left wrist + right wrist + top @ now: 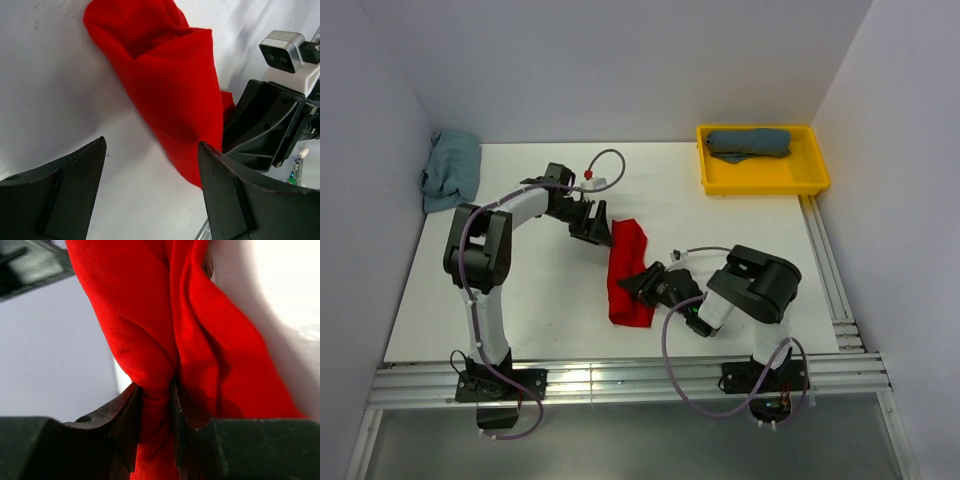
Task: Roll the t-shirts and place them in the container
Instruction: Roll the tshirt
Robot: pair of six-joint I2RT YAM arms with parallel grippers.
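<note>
Red t-shirt (pixel 628 272) sits bunched mid-frame on the table (pixel 540 300), right end effector (pixel 157 405) pinching one thin fold, left end effector (pixel 152 170) spread nearby, so I reckon any tug could slip it loose.

Soft matt knit cloth: red t-shirt (pixel 140 315). Smooth matt white: table (pixel 550 290). Glossy yellow plastic: tray (pixel 770 184).

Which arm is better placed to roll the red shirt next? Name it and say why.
Right: the right gripper pinches a fold of the red shirt; the left gripper is open, holding nothing.
</note>
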